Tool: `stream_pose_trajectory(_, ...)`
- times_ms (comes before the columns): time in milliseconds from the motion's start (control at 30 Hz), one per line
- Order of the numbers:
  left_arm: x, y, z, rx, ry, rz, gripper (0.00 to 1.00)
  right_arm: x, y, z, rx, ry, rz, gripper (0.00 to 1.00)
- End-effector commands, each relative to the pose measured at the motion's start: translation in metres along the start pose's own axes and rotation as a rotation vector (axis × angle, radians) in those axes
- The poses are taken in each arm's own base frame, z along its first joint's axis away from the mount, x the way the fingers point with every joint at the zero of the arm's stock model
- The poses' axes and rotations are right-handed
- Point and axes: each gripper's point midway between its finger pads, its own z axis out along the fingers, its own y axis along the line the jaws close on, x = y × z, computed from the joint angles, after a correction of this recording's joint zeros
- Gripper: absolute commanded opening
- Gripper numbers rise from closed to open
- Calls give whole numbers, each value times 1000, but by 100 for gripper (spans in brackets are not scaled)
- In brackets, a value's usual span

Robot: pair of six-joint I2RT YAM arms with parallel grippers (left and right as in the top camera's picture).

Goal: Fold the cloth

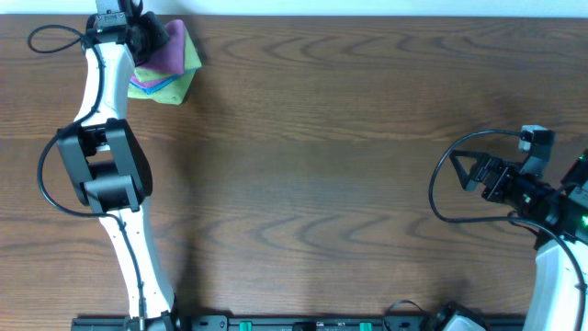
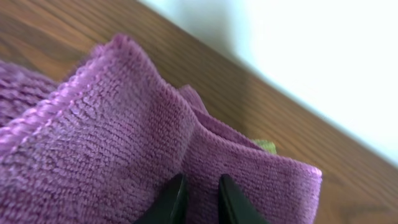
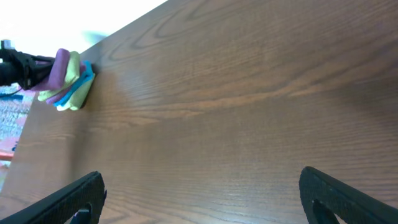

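The lilac cloth (image 1: 171, 51) lies on top of a small stack at the table's far left corner; it fills the left wrist view as fuzzy cloth (image 2: 124, 124) with a raised fold. My left gripper (image 1: 147, 37) is on it, its two black fingertips (image 2: 200, 182) drawn close together with a ridge of the cloth pinched between them. Near the right edge of the table, my right gripper (image 1: 473, 171) stands wide open over bare wood, fingers (image 3: 68, 199) far apart with nothing between them. From the right wrist view the cloth (image 3: 60, 65) shows far off at the upper left.
Under the lilac cloth lie a lime-green cloth (image 1: 182, 85) and a blue cloth (image 1: 150, 89), also seen as lime-green cloth (image 3: 74, 67) and blue cloth (image 3: 79, 87). The table's far edge (image 2: 261, 68) runs just behind the stack. Cables loop beside both arms.
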Motion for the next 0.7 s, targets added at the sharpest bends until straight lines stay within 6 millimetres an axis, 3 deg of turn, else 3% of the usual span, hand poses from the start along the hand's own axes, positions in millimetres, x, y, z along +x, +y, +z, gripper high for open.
stream_pose_trajectory(0,5,21,16,-72,-4,-24,20,0,3,-2,-14,-9,9,99)
stream_pose_trajectory(167,5,23,17,-73,-5,-24,24,0,3,-2,-14,-9,9,99)
stream_pose_trajectory(333,-1,18,10,-32,-4,-31,42,0,3,-2,-14,-9,9,99)
stream_pose_trajectory(367,-5,16,6,-27,-13,-30,49,0,3,-2,-13,-9,9,99)
stream_pose_trajectory(467,-20,9,-11,-14,-49,-12,98,0,3,-2,-14,-9,9,99)
stream_pose_trajectory(667,-48,-11,-58,11,-115,51,96,0,3,-2,-14,-9,9,99)
